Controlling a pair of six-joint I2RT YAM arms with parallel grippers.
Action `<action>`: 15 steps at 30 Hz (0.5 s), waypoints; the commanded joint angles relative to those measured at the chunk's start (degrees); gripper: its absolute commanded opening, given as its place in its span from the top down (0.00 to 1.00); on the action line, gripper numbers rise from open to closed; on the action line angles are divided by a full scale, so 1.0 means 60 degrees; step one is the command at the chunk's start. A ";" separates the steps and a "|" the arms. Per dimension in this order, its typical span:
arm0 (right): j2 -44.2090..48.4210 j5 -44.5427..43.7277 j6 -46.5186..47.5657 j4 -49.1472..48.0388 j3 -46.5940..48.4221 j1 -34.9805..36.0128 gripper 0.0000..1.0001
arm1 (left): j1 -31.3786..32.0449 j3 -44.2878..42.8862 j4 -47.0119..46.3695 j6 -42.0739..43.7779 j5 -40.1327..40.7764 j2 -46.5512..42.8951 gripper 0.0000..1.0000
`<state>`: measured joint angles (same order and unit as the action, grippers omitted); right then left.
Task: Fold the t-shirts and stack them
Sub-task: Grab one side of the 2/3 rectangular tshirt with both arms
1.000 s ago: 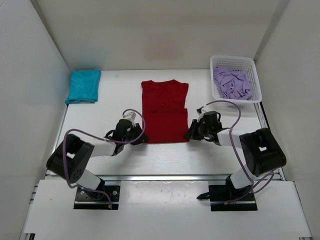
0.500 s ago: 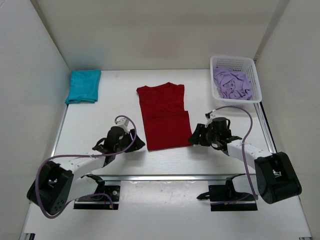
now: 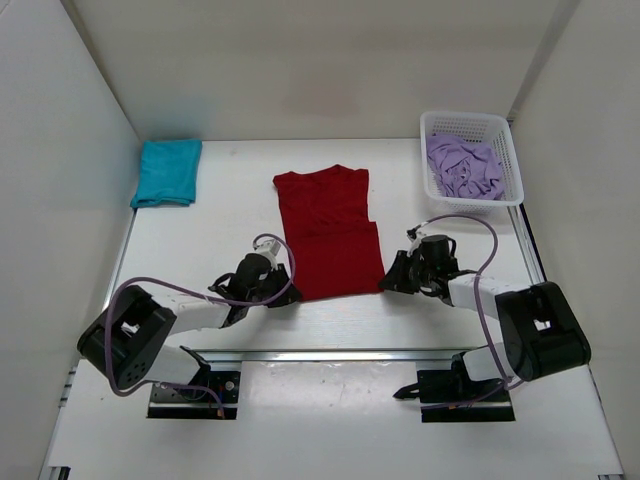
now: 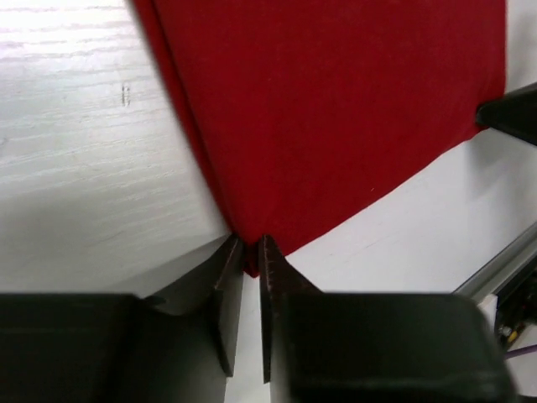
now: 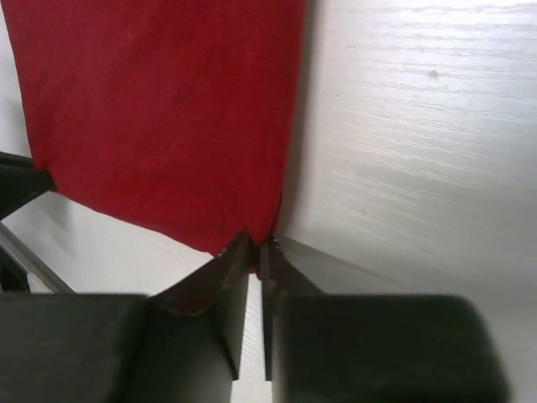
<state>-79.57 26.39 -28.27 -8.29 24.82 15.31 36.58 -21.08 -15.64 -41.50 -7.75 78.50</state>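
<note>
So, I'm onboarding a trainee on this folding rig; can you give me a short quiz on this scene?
1. True or false: the lilac shirt lies in the basket.
2. What do the left gripper and right gripper pinch? A the red shirt's near corners; B its sleeves; C the basket's rim.
3. Fill in: the folded teal shirt lies at the table's far ___ corner.
Key: 1 true; 2 A; 3 left.

lilac shirt (image 3: 465, 168) partly hidden, red shirt (image 4: 336, 109) wholly in frame
</note>
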 commanded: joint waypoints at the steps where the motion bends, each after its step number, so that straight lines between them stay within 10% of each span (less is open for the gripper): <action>1: 0.0018 -0.0048 0.0010 -0.0126 -0.0064 0.0188 0.95 | 0.0057 0.0086 0.0527 0.0017 0.0120 0.0203 0.78; 4: 0.0428 -0.0267 -0.0078 0.0049 -0.0137 0.0392 1.00 | -0.0017 0.0188 0.0817 0.0016 0.0002 -0.0147 0.99; 15: 0.5026 -0.1864 -0.1996 0.3883 -0.1312 0.3850 1.00 | 0.0776 0.1098 0.6394 -0.0306 0.0076 -0.6132 1.00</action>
<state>-55.00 19.44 -35.62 6.31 15.42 36.62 42.17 -14.06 10.46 -42.04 -6.35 50.00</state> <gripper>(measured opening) 0.015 0.046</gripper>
